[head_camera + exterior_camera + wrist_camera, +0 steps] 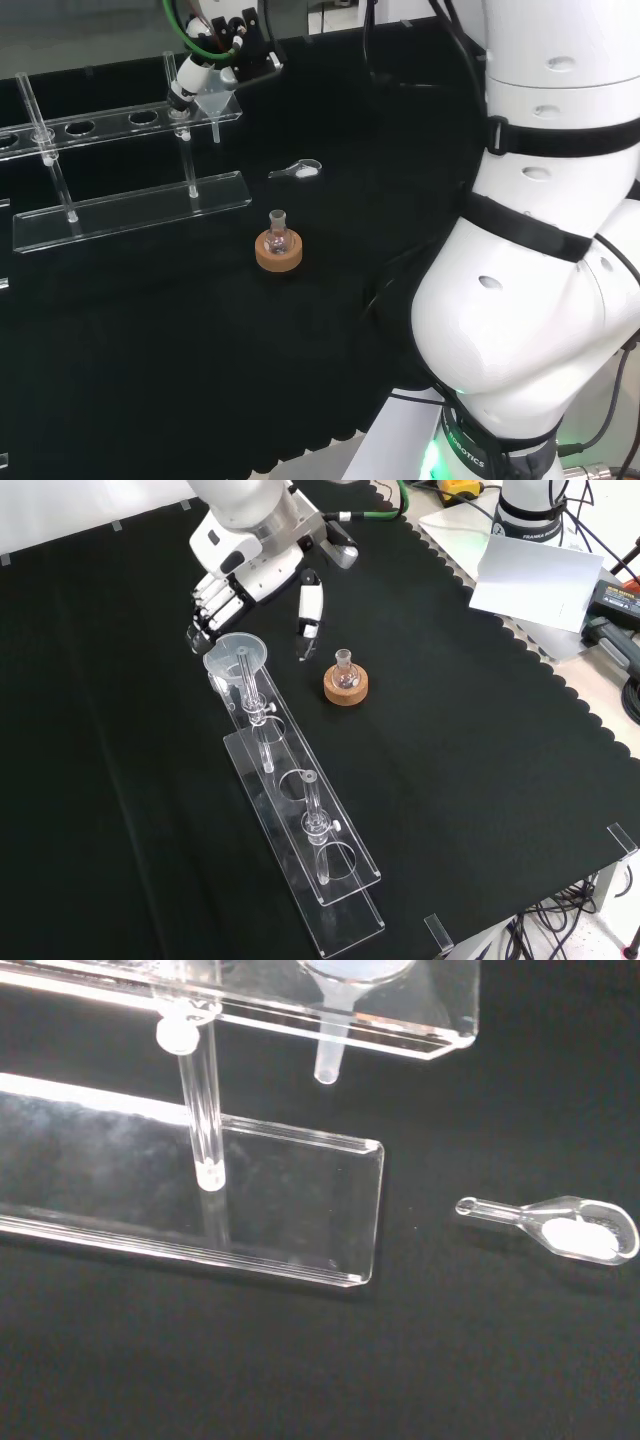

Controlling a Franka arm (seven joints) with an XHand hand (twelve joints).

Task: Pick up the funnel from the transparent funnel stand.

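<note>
Black cloth [450, 780]: funnel [236, 654] sits in stand [300, 830].

On the counter [480, 740] stand one clear funnel stand [300, 830], one funnel [236, 654] in it, one small flask [345, 672] on one cork ring [346, 688], and one clear scoop [570, 1228]. One robot hand [225, 595] reaches in.

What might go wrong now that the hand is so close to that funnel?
The hand sits right at the funnel, which is still seated in the clear stand; a tilted lift could catch its stem in the hole and drag the stand. The flask on its cork ring and the small scoop lie nearby and could be knocked.
</note>
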